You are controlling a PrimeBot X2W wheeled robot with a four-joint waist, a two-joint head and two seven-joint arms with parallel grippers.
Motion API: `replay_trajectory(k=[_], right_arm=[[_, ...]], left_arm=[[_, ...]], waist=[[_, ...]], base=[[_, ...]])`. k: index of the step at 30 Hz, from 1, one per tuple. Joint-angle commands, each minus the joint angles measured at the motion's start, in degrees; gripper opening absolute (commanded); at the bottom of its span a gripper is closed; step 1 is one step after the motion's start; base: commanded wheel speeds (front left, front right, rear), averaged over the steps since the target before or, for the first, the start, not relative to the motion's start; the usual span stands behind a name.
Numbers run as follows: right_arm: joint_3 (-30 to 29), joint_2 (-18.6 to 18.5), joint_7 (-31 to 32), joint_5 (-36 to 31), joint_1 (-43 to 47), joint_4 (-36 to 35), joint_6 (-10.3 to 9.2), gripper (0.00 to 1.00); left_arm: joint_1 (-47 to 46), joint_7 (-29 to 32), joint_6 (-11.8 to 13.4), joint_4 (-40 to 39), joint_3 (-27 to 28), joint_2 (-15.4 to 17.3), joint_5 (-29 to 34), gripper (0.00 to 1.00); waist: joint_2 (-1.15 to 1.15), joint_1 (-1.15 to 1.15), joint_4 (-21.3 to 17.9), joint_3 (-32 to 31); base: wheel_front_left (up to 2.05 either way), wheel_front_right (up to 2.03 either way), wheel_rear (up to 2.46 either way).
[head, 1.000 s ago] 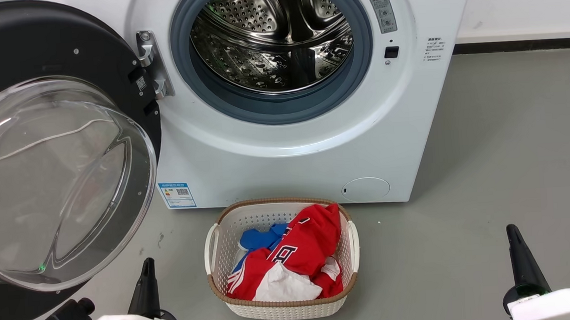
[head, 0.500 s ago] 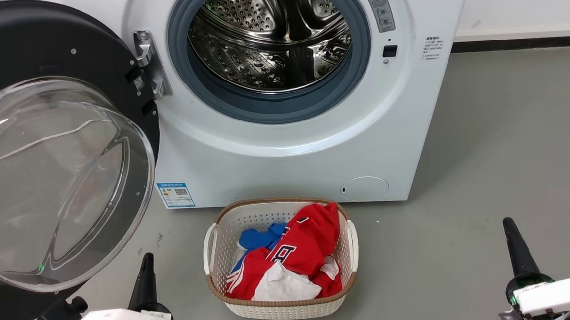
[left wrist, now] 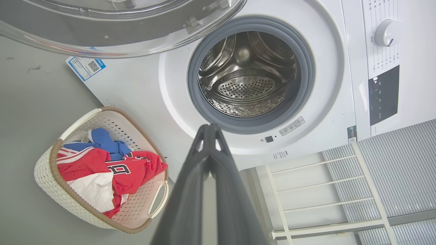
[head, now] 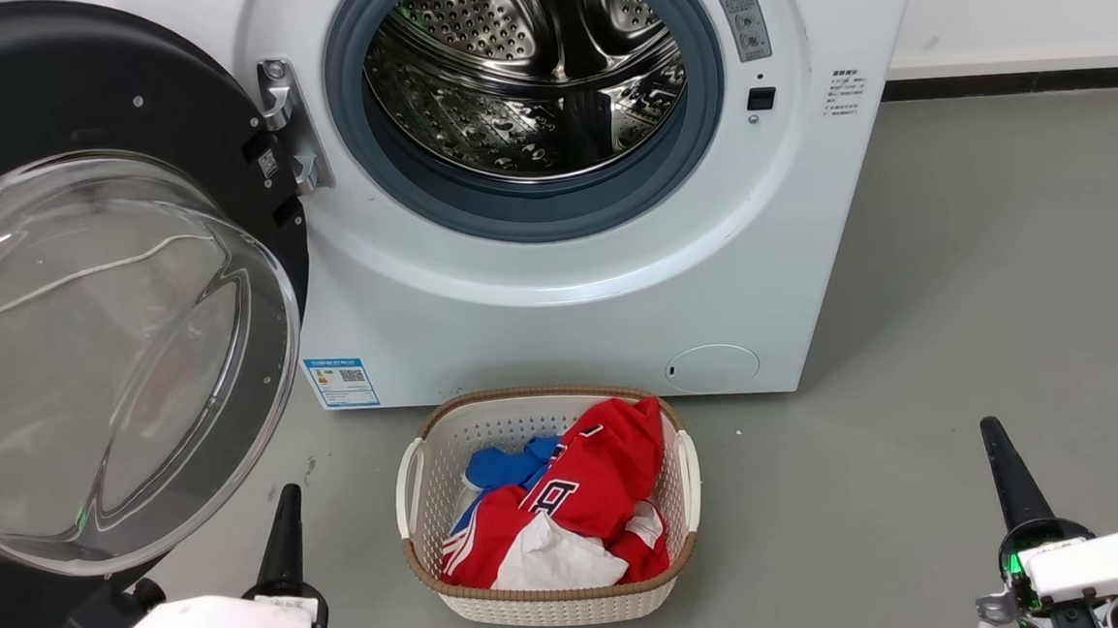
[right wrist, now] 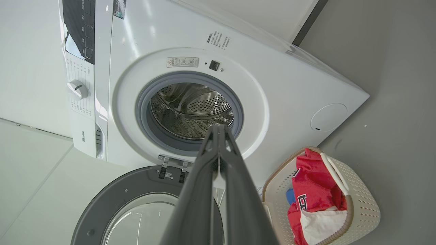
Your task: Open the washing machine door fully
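The washing machine door [head: 103, 313], a big black ring with a bulging clear glass bowl, stands swung wide to the left of the white machine [head: 558, 295], hinged at its left side; it also shows as door [left wrist: 112, 27] and door [right wrist: 136, 207]. The steel drum [head: 525, 73] lies exposed. My left gripper [head: 287, 501] is shut and empty, low at the bottom left, just below and right of the door's glass bowl without touching it. My right gripper [head: 991, 431] is shut and empty at the bottom right over bare floor. Fingertips meet in left gripper [left wrist: 208, 127] and right gripper [right wrist: 218, 128].
A white laundry basket [head: 414, 488] holding red, blue and white clothes sits on the grey floor right in front of the machine, between my two arms. A white wall with a dark skirting runs at the back right.
Both forearms have shifted slightly higher in the frame, away from its bottom edge. The whole picture shifted slightly, so the camera moved a little. The door stands the same.
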Motion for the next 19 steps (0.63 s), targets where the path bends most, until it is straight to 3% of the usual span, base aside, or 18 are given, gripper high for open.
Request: replay_trajectory(k=[1,19], right_arm=[[-0.14,-0.41,0.24,1.49,-1.46,-0.04,0.01,0.0],[-0.57,-0.27,2.74,10.51,-3.45,1.77,0.0,0.0]], left_arm=[[-1.44,0.33,-0.43,-0.23,0.28,0.1,-1.35,0.0],[-2.79,2.75,-1.03,0.64,1.08,-0.02,-11.52,0.0]], waist=[[0.0,0.0,-0.02,0.01],[0.0,0.0,-0.34,0.18]], base=[[0.0,0.0,0.0],[0.0,0.0,0.0]])
